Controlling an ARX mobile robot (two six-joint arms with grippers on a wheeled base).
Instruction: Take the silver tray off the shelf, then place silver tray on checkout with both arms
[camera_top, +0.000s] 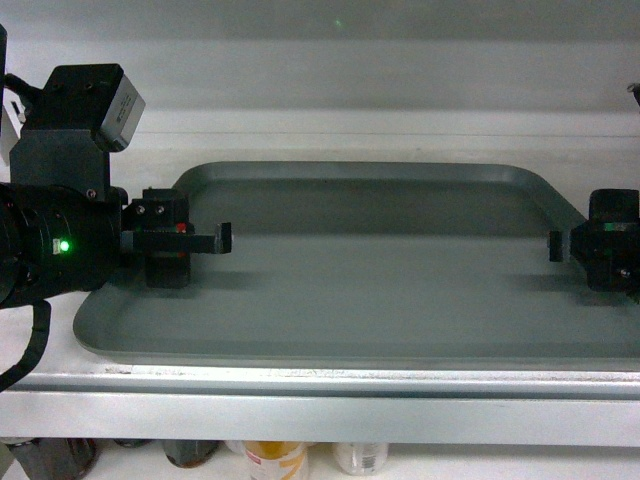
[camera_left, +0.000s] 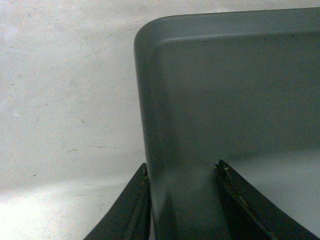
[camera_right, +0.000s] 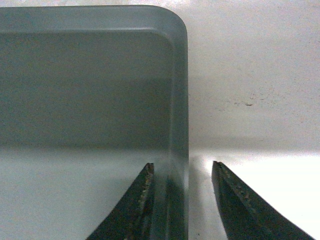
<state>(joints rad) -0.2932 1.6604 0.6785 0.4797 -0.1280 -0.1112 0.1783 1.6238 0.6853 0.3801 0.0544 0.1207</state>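
Shelf (camera_top: 330, 400) front rail nearest, tray (camera_top: 360, 290) lying flat just behind it, bare shelf past the tray's far corners. Left gripper (camera_left: 182, 200) part open, fingers (camera_left: 131, 210) straddling the tray's left rim, one outside, one over the floor. Right gripper (camera_right: 182, 200) likewise astride the right rim. Neither visibly clamped

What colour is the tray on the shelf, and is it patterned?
Plain dull grey silver tray, no pattern; clearest in the head view.
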